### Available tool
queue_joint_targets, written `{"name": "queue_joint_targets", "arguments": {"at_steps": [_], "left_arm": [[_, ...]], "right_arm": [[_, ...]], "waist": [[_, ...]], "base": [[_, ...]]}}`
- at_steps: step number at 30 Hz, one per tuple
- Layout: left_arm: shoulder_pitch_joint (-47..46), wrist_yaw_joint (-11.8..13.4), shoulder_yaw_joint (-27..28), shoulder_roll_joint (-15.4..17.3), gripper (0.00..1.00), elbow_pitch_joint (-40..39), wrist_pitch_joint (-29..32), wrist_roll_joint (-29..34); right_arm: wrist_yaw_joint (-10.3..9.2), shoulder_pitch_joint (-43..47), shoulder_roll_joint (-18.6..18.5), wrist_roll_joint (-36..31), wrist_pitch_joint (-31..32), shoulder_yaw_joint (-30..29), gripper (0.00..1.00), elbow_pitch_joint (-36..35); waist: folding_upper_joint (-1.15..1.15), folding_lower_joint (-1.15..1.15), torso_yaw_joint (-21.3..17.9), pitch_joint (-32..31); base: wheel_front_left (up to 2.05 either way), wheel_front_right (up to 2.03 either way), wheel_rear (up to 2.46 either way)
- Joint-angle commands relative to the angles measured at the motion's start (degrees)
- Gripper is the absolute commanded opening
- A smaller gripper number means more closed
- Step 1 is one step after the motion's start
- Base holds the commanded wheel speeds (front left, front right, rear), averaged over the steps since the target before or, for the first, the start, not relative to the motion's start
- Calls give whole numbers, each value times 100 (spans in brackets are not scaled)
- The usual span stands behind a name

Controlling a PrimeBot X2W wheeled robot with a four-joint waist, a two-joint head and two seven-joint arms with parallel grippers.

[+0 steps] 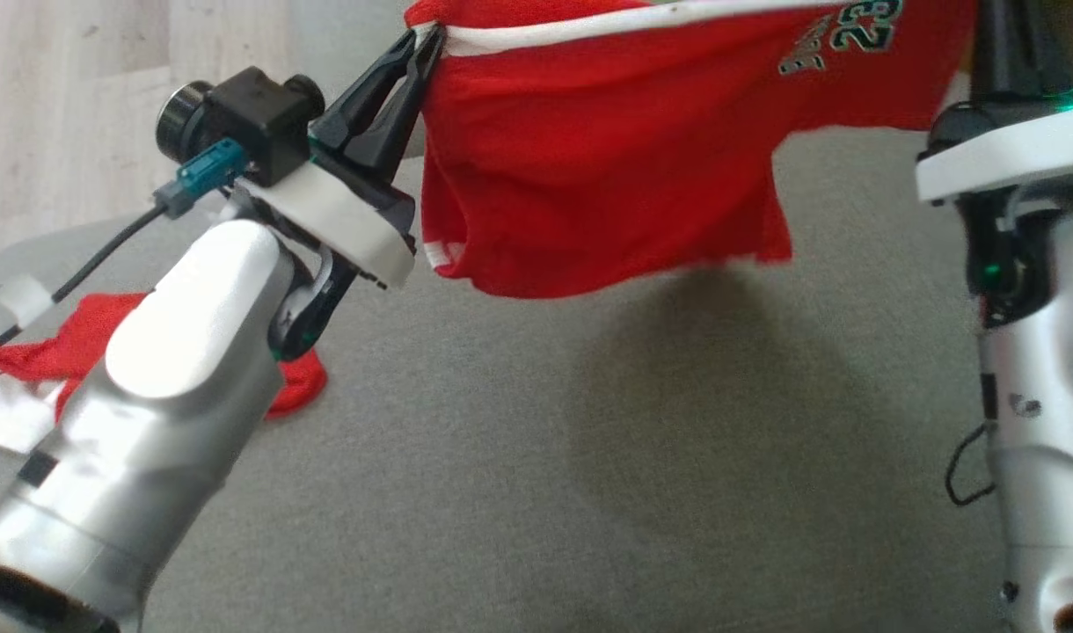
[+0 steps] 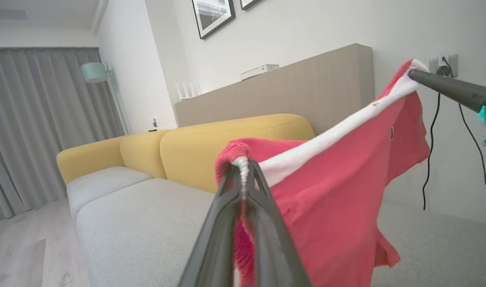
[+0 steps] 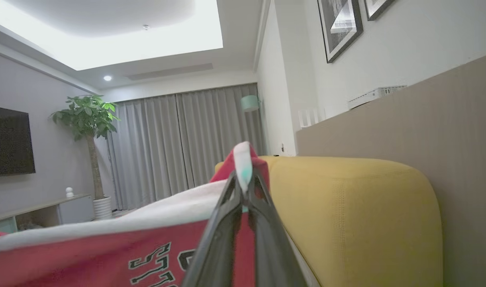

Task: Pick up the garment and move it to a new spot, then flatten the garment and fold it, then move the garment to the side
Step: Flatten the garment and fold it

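Red basketball jersey (image 1: 607,176), white-trimmed along one edge and printed with the number 23, hangs stretched in the air above the grey sofa seat (image 1: 501,457), clear of the cushion and casting a shadow on it. My left claw (image 2: 243,169) is clamped tight on one end of that white edge and my right claw (image 3: 243,179) is pinched closed on the other end, with the fabric sagging between them. More red cloth (image 1: 79,347) lies on the seat beside my left forearm; I cannot tell whether it belongs to the same jersey.
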Motion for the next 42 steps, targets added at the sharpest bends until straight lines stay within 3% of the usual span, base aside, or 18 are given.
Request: {"name": "queue_joint_targets", "arguments": {"at_steps": [1,6,11,17,20,25,32,38,42], "left_arm": [[-229,-17,258,253,0,-204,30,-47],[318,154,500,278,0,-781,90,-562],[665,379,484,497,0,-1496,425,-677],[345,476,623,784,0,-1672,796,-686],[-264,351,673,736,0,-1309,867,-609],[-1653,147,712,424,0,-219,726,-370],[-3160,116,883,-134,0,1242,-523,60],[-2770,-38,530,-428,0,1670,-737,94],[-1999,-76,137,-489,0,1606,-777,60]], "right_arm": [[-4,-126,-16,66,75,52,0,-263],[-4,513,-168,84,525,-84,0,-833],[-4,1137,-450,56,1020,-201,0,-1587],[-4,780,-609,97,1385,-235,0,-1837],[-4,11,-693,115,1350,-35,0,-1311],[-4,-1718,-949,-240,845,559,0,218],[-4,-3593,-665,-660,-385,464,0,2251],[-4,-3200,-723,-611,-766,806,0,3101],[-4,-2564,-833,-138,-767,1068,0,3402]], "waist": [[0,1,78,-73],[0,1,198,-27],[0,1,290,280],[0,1,182,1094],[0,1,128,1593],[0,1,113,2192],[0,1,114,2327],[0,1,199,2190],[0,1,267,2088]], "base": [[0,0,0],[0,0,0],[0,0,0],[0,0,0],[0,0,0],[0,0,0],[0,0,0],[0,0,0],[0,0,0]]}}
